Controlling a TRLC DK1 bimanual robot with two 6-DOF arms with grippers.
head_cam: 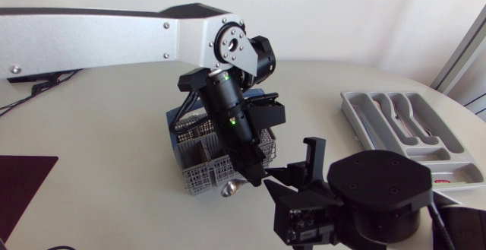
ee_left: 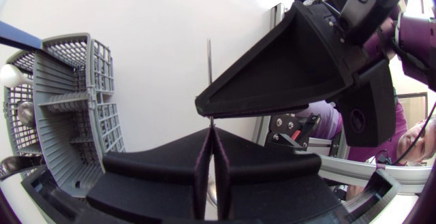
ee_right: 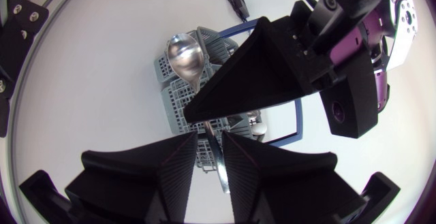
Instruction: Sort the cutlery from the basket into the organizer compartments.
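Observation:
A metal spoon (ee_right: 185,55) hangs above the grey basket (head_cam: 197,178), its bowl (head_cam: 230,189) at the basket's near edge. My left gripper (head_cam: 256,175) points down from above and is shut on the spoon's handle, seen edge-on as a thin line (ee_left: 210,67) rising from its closed fingers (ee_left: 197,163). My right gripper (ee_right: 211,156) has come in from the near right side. The handle's end lies in the narrow gap between its fingers, which stand open and slightly apart from it. The grey organizer (head_cam: 364,117) lies at the right with some cutlery in its compartments.
The basket (ee_right: 178,94) has a blue handle, stands on the bare table and holds more cutlery. A dark mat (head_cam: 19,181) lies at the table's near left. The right arm's black wrist (head_cam: 376,193) fills the near right, close to the organizer.

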